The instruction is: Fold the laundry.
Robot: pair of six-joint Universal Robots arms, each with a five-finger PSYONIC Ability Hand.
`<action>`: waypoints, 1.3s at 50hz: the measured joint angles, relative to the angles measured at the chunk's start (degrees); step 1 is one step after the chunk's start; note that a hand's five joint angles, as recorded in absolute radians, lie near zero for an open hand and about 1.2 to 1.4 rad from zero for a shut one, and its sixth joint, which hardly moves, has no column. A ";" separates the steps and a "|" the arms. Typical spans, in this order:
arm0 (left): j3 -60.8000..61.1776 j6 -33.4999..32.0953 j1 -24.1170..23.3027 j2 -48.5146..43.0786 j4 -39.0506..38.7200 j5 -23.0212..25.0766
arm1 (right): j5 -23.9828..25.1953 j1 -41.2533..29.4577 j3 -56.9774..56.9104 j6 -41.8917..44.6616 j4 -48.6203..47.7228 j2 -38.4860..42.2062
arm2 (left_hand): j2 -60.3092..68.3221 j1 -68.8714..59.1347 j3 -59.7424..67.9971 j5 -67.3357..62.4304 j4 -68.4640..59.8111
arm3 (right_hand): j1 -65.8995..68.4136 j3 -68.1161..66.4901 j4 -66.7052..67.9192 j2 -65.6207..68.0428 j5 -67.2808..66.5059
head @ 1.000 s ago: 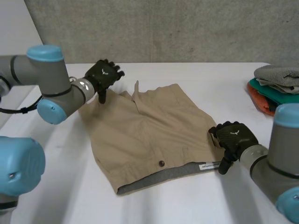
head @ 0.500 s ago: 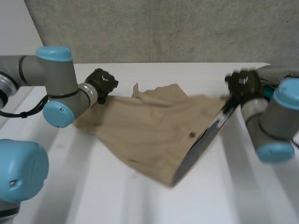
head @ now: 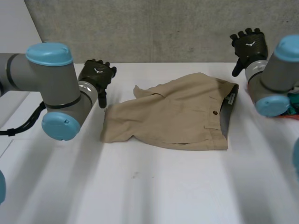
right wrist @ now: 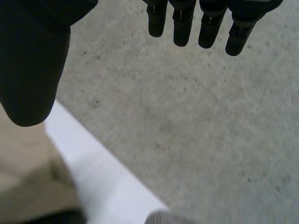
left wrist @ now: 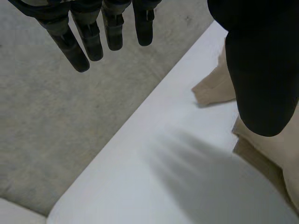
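Note:
Tan shorts (head: pixel 177 116) lie folded on the white table (head: pixel 154 186), the grey-lined waistband at the right end. My left hand (head: pixel 96 75) hovers open above the table just left of the shorts' left end, holding nothing; its own wrist view has straight fingers (left wrist: pixel 93 35) and the thumb (left wrist: pixel 261 70) over the tan cloth (left wrist: pixel 266 149). My right hand (head: pixel 250 44) is raised open above the back right corner of the shorts. In its wrist view the fingers (right wrist: pixel 210 28) are straight and empty, with a bit of tan cloth (right wrist: pixel 28 186) below the thumb (right wrist: pixel 32 60).
A stack of folded clothes (head: pixel 293 100) peeks out behind my right arm at the table's right edge. A grey concrete wall (head: pixel 163 28) stands behind the table. The white table's far edge (left wrist: pixel 140 116) runs under my left hand.
My right hand carried the waistband up and across to the right, let go and rose. The shorts now lie folded, shifted right. My left hand released the cloth and pulled back.

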State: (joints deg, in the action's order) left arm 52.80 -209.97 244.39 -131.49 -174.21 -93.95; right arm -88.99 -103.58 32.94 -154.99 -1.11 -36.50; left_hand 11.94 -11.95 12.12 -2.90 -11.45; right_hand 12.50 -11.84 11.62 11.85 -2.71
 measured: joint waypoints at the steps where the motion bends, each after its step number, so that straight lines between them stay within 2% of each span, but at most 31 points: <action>1: 0.41 -0.06 0.13 0.43 0.06 0.01 | -0.43 -0.13 1.91 -0.06 1.59 -2.14 | 0.00 0.00 0.00 0.00 0.00 | 0.00 0.00 0.00 0.00 0.00; 5: 4.14 0.01 0.42 3.45 1.06 0.75 | -0.52 -0.97 13.72 0.62 9.40 -13.01 | 0.31 -0.33 0.27 -0.12 -0.36 | 0.00 0.00 0.00 0.00 0.00; 8: 7.81 0.24 0.17 5.79 2.01 1.57 | 0.54 -1.63 22.42 1.60 13.78 -19.43 | 4.76 -5.08 4.43 -4.12 -5.47 | 0.00 0.00 0.00 0.00 0.00; 11: 11.59 0.37 -0.35 7.75 3.05 2.42 | 1.67 -2.22 29.89 2.37 16.67 -23.81 | 8.12 -8.57 7.67 -7.28 -8.73 | 0.42 -0.47 0.52 0.47 -0.36; 14: 15.24 0.40 -1.01 9.07 4.49 3.20 | 2.88 -2.91 38.21 2.69 18.25 -26.86 | 15.32 -15.99 15.20 -14.54 -15.96 | 7.32 -8.06 8.10 7.93 -7.51; 19: 18.96 0.51 -1.56 10.00 6.88 4.03 | 4.71 -3.98 46.89 1.94 15.88 -27.00 | 17.56 -17.78 17.50 -16.83 -18.38 | 11.90 -12.34 12.95 11.71 -12.23; 26: 20.72 1.29 -1.68 10.41 6.95 4.55 | 5.82 -4.81 50.82 0.00 7.54 -22.99 | 14.93 -15.07 14.74 -13.19 -14.96 | 13.57 -14.03 14.65 13.49 -13.96; 28: 20.88 1.79 -1.75 10.35 6.40 4.52 | 5.77 -4.92 51.04 -0.53 4.99 -21.74 | 13.63 -13.55 13.39 -11.80 -13.50 | 22.17 -21.85 22.21 22.62 -21.31; 31: 20.94 2.87 -1.92 10.08 5.46 4.44 | 5.54 -4.96 51.15 -1.22 1.48 -20.50 | 9.91 -9.74 9.57 -8.06 -9.81 | 48.41 -48.92 49.18 49.73 -47.48; 34: 20.92 4.00 -2.16 9.65 4.89 4.47 | 5.40 -5.06 51.51 -1.81 -0.82 -20.71 | 5.75 -5.67 5.30 -3.92 -5.74 | 53.09 -55.57 56.22 55.41 -54.71; 38: 20.77 5.25 -2.59 9.03 4.54 4.57 | 5.55 -5.35 52.78 -2.41 -2.35 -23.44 | 3.56 -3.59 3.21 -1.79 -3.64 | 53.09 -55.81 56.54 55.41 -54.74; 47: 19.23 6.97 -3.56 6.99 4.39 4.32 | 8.40 -6.92 54.25 -4.34 -1.15 -37.59 | 3.47 -3.59 3.21 -1.77 -3.57 | 52.22 -54.84 55.53 54.57 -53.81; 49: 18.97 7.07 -3.70 6.76 4.44 4.10 | 8.94 -6.94 54.19 -4.96 -0.13 -38.48 | 3.47 -3.59 3.21 -1.77 -3.57 | 39.06 -40.72 42.63 40.28 -40.87; 52: 18.75 7.29 -3.89 6.76 4.49 3.62 | 9.42 -6.61 54.13 -6.29 2.33 -37.31 | 3.47 -3.59 3.21 -1.77 -3.57 | 19.55 -20.71 21.43 20.13 -19.53; 59: 19.06 8.45 -3.92 8.23 4.38 3.29 | 8.82 -4.81 54.11 -7.00 5.24 -29.66 | 3.47 -3.59 3.21 -1.77 -3.57 | 18.27 -18.52 18.45 18.47 -15.83; 65: 19.36 9.50 -3.73 9.28 4.31 3.45 | 8.74 -2.59 53.66 -6.33 3.97 -22.83 | 3.47 -3.59 3.21 -1.77 -3.57 | 18.27 -18.52 18.45 18.47 -15.83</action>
State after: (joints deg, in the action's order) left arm 72.16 -200.47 240.65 -122.21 -169.90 -90.50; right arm -80.25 -106.17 86.61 -161.32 2.85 -59.33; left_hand 15.41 -15.54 15.33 -4.67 -15.02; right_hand 30.77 -30.36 30.07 30.32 -18.54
